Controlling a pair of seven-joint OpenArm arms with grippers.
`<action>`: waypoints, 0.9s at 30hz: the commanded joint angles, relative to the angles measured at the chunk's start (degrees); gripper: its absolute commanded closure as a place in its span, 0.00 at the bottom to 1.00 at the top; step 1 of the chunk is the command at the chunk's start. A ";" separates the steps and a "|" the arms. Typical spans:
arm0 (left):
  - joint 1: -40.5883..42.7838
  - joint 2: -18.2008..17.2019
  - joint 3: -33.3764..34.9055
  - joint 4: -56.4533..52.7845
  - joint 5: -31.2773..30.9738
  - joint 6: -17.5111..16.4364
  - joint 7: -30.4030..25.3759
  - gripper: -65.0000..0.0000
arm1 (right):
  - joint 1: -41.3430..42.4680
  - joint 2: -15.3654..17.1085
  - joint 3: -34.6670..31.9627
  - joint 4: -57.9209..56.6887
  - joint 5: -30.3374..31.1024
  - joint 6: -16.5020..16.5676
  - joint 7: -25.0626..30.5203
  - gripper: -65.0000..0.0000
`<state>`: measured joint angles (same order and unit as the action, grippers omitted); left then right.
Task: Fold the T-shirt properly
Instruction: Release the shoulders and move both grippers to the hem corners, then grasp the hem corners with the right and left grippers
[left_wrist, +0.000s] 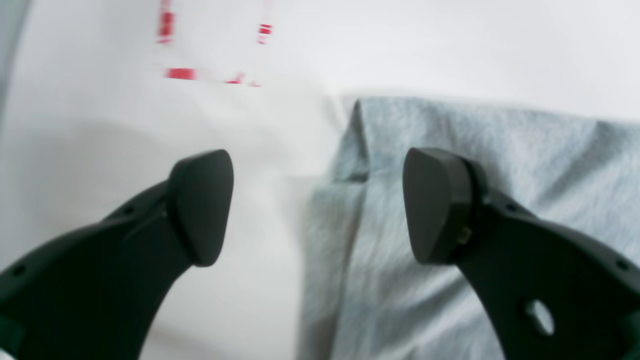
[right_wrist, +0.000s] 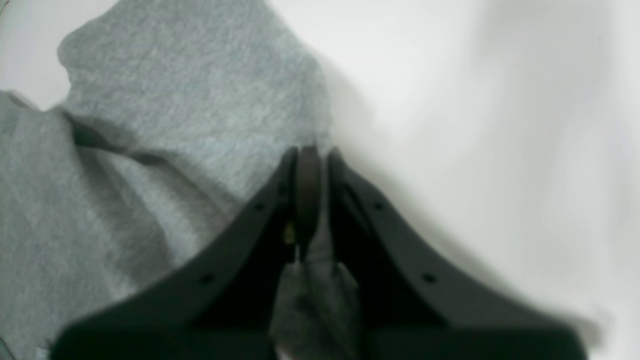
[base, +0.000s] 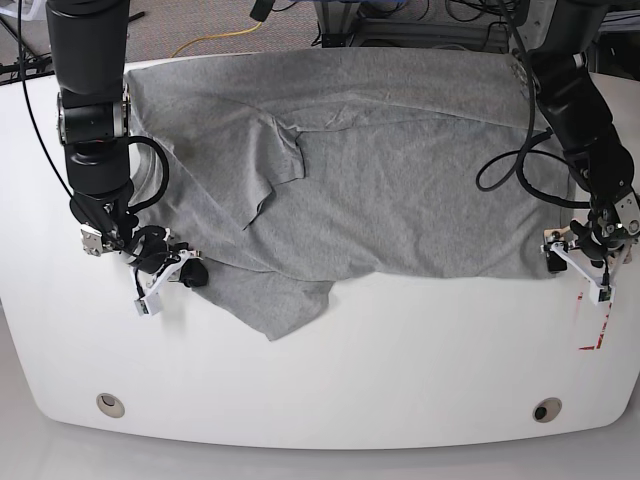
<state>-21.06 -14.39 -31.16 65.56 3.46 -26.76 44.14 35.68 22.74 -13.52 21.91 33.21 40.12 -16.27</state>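
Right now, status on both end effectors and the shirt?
Left end effector open over the heather-grey cotton T-shirt's edge. Right end effector shut on fabric. Shirt partly folded, far side over the body. Nothing in the way.

Count: one T-shirt (base: 380, 180), grey, partly folded on one white table (base: 400, 380). Two robot arms, one per side, each ending in one gripper: left gripper (left_wrist: 317, 205) and right gripper (right_wrist: 312, 165), so two grippers total. Two round holes in the table's near edge: one left hole (base: 111, 404), one right hole (base: 546, 410). Red tape marks (left_wrist: 210, 55) on the table near the left gripper: several short pieces, too blurred for an exact count.
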 joint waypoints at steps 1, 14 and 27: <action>-3.16 -1.12 -0.10 -4.68 -0.34 0.26 -3.22 0.24 | 1.02 0.69 -0.06 0.20 -1.26 -0.12 -1.35 1.00; -6.85 -2.79 0.34 -18.40 -0.61 -0.09 -8.93 0.24 | 1.02 1.04 -0.06 0.29 -1.26 -0.12 -1.35 1.00; -7.12 -2.35 5.18 -20.15 -0.78 0.26 -10.25 0.70 | -1.97 1.21 0.20 13.30 -1.26 -0.12 -7.77 1.00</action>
<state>-26.96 -16.10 -26.09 45.01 2.96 -26.57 34.59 32.12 23.16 -13.50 33.98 31.68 39.64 -24.32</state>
